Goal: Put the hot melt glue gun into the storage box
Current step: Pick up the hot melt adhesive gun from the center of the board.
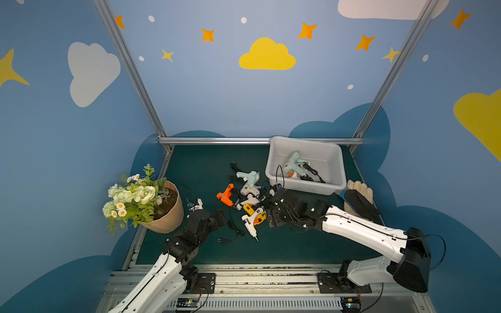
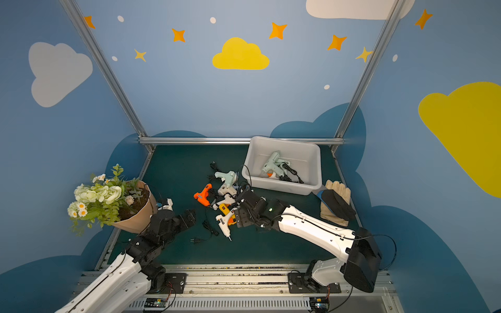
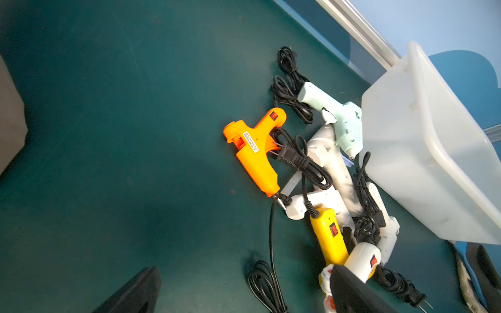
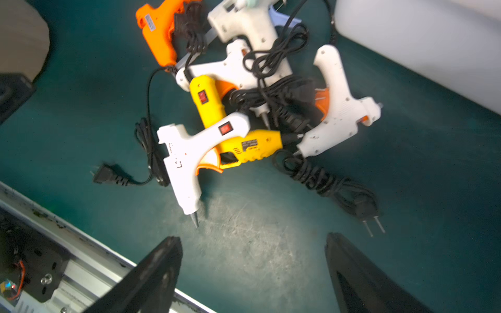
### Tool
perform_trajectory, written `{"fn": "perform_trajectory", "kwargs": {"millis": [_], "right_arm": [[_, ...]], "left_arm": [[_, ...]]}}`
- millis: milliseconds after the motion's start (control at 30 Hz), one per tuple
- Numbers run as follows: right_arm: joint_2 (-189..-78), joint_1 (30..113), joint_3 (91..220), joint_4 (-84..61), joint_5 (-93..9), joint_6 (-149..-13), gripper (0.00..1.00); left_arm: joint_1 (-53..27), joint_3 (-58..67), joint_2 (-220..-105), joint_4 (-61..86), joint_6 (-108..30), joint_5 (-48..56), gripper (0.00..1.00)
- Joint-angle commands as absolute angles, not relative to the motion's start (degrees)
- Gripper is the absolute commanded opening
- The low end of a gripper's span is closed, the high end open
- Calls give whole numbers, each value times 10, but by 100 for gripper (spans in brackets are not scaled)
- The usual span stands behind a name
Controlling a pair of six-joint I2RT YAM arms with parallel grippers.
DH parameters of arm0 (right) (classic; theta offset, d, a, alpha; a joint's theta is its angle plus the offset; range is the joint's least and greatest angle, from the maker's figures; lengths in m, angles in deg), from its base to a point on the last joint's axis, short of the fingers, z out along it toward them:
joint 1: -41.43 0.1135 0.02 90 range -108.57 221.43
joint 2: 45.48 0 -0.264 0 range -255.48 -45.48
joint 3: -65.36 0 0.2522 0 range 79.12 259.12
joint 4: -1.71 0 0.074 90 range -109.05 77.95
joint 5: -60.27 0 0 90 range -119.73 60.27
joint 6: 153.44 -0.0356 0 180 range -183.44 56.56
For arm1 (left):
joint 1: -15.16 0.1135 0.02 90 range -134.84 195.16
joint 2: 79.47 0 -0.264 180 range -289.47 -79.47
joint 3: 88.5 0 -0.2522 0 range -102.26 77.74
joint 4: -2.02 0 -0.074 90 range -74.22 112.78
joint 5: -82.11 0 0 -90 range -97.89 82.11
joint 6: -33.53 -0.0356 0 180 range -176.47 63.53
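In both top views the storage box [image 1: 329, 165] [image 2: 309, 162] sits at the upper right of the dark green tabletop [image 1: 200, 165], close against the back rail. A mint-green glue gun [image 1: 294, 162] lies inside it with its black cord bundled beside it. The other glue guns lie in a tangled heap at the centre of the tabletop, just left of and below the box in the frame. An orange glue gun [image 1: 226, 195] marks the heap's left edge. A second mint gun [image 1: 249, 177] lies at its upper edge, near the box's left wall. A white glue gun [image 4: 187, 160] lies across a yellow glue gun [image 4: 244, 146] at the lower edge, its nozzle pointing toward the bottom of the frame. Black cords [image 4: 273, 94] loop through the heap. The right gripper [image 4: 252, 236] hangs at the heap's right side, below the box's front wall, its jaws spread with only bare tabletop between them. The left gripper [image 3: 244, 268] waits at the lower left of the heap, spread wide and holding nothing. A tilted flower pot [image 1: 168, 214] stands at the left edge of the tabletop, and a pair of gloves [image 1: 360, 197] lies just right of the box.
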State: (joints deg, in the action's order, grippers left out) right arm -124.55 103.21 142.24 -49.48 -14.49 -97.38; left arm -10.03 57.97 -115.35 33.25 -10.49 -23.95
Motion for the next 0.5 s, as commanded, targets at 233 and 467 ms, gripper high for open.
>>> {"fn": "perform_trajectory", "kwargs": {"millis": [233,467], "right_arm": [[-1400,1084,1524,-521,-122,-994,98],[-1508,1114,1614,-573,-121,-961,98]], "left_arm": [[-75,648,-1089,311,-4,-248,100],[-67,661,-1023,340,-1,-264,100]]}}
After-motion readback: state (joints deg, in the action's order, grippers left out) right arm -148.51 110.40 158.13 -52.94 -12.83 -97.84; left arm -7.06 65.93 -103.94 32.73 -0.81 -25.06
